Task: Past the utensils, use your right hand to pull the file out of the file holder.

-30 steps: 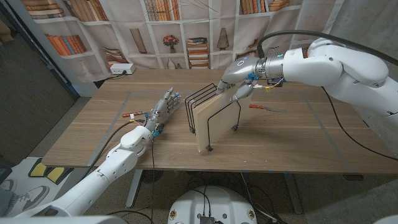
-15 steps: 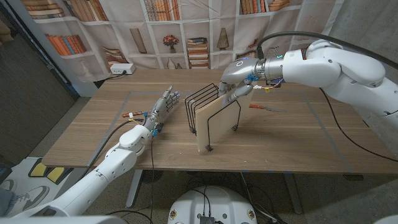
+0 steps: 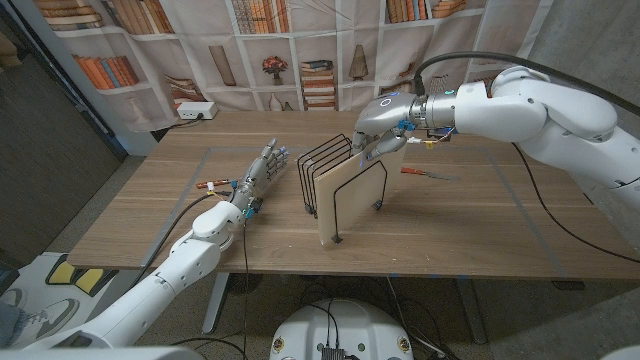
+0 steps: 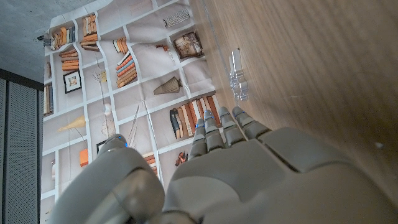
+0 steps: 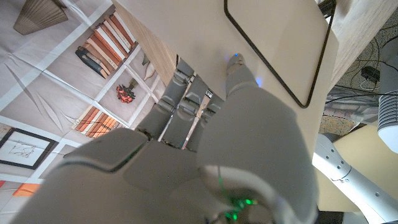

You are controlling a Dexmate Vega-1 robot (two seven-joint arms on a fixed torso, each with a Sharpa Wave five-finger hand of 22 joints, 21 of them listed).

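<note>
File (image 3: 351, 200) raised slightly higher in file holder (image 3: 322, 168); right hand (image 3: 385, 142) pinching its top edge.

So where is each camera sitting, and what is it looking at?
Head view: sits on the robot's head, looking down at the wooden table; both arms show, right hand gripping the tan flat file in the black wire file holder.
Left wrist view: rides the left wrist, looking along the left hand over the table.
Right wrist view: rides the right wrist, looking along the right hand's fingers at the file.
Shared: head and right wrist views both show the file.
</note>
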